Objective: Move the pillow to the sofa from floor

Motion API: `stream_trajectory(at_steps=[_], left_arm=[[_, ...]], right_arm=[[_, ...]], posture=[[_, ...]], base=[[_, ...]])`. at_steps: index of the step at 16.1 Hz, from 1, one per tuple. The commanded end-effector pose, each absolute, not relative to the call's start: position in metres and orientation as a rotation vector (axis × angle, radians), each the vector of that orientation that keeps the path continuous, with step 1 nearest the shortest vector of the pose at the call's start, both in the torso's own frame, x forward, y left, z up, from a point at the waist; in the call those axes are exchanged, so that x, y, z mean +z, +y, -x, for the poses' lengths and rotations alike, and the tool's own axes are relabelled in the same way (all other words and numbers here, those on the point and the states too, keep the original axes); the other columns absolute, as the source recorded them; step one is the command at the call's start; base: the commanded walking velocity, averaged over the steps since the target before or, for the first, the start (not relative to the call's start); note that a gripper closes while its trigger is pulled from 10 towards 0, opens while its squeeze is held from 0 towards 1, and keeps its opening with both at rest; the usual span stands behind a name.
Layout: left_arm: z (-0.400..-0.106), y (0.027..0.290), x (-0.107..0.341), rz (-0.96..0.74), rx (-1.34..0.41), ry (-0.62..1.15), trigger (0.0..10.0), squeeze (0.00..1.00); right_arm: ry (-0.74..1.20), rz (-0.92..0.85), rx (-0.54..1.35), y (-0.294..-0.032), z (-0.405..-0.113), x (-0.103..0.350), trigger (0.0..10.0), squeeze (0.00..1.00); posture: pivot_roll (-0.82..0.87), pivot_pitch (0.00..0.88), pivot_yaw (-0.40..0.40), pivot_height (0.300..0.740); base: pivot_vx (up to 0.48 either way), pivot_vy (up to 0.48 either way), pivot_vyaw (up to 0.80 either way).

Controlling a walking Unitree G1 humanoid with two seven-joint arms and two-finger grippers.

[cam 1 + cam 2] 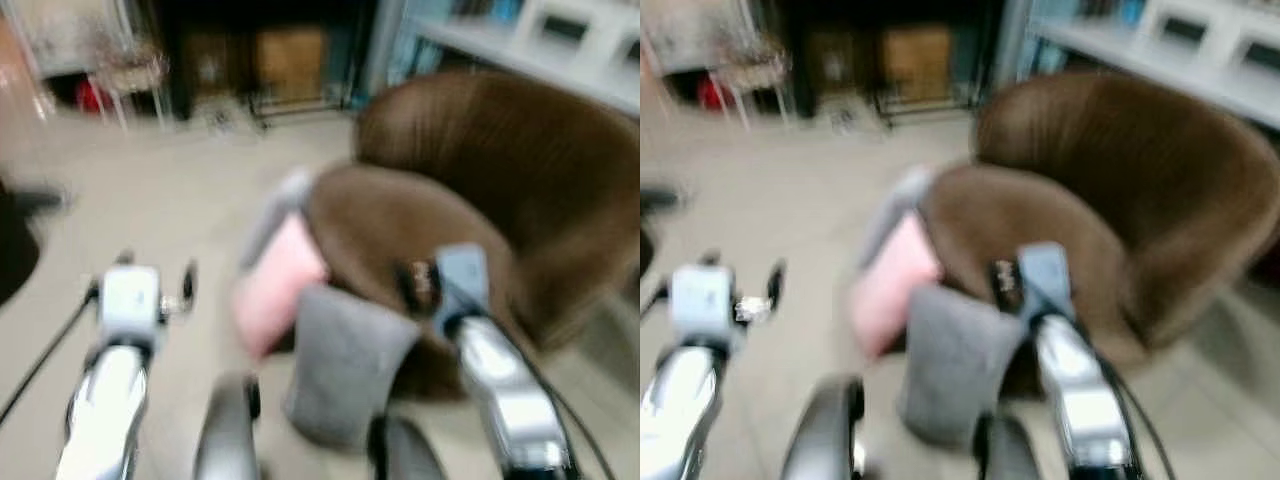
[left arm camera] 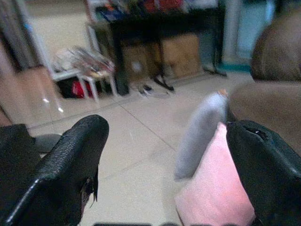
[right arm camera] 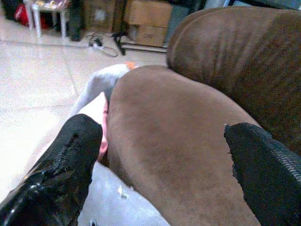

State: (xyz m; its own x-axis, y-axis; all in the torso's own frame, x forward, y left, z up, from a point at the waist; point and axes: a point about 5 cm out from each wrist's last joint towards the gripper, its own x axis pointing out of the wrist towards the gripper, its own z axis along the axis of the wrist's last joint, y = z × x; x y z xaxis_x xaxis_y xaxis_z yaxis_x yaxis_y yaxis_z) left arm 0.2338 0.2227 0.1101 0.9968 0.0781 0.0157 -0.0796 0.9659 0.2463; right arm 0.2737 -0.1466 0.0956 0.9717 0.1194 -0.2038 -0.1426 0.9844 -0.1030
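Note:
A pink pillow (image 1: 275,285) leans on the floor against the front of a brown sofa (image 1: 500,190). A grey pillow (image 1: 345,365) stands in front of it, and another grey pillow (image 1: 275,210) stands behind it. Both my silver arms reach forward toward them; the head views are blurred. My left gripper (image 2: 169,132) is open, held above the floor, with the pink pillow (image 2: 211,188) just beyond one finger. My right gripper (image 3: 160,129) is open over the sofa's rounded brown cushion (image 3: 178,132), with nothing between its fingers.
Pale tiled floor (image 1: 170,200) stretches to the left. At the back stand a dark shelf with cardboard boxes (image 1: 290,60), a small white stool (image 2: 91,75) and loose cables (image 3: 101,47). A light shelving unit (image 1: 560,50) runs behind the sofa. A dark object (image 1: 15,245) sits at the left edge.

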Motion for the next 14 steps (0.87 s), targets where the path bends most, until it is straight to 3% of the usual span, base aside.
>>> stream_trajectory(at_steps=[1,6,9,14], left_arm=[[-0.230,0.225,0.101,-0.244,0.087,0.033,10.0,0.00],[-0.230,0.217,0.112,-0.235,0.052,0.004,10.0,0.00],[-0.232,0.206,0.124,-0.228,0.022,-0.016,10.0,0.00],[-0.226,0.201,0.130,-0.230,0.018,-0.008,10.0,0.00]], right_arm=[[0.207,0.126,0.145,-0.146,-0.276,0.094,10.0,1.00],[0.196,0.206,0.048,-0.153,-0.275,0.092,10.0,1.00],[0.209,0.180,0.079,-0.152,-0.274,0.092,10.0,1.00],[0.204,0.180,0.090,-0.149,-0.272,0.093,10.0,1.00]], posture=[[0.06,0.000,-0.086,0.571],[0.05,0.000,-0.074,0.571],[0.04,0.000,-0.072,0.571],[0.04,0.000,-0.078,0.571]], base=[[0.000,0.000,0.00],[0.000,0.000,0.00],[0.270,0.000,0.00],[0.287,0.000,0.74]])
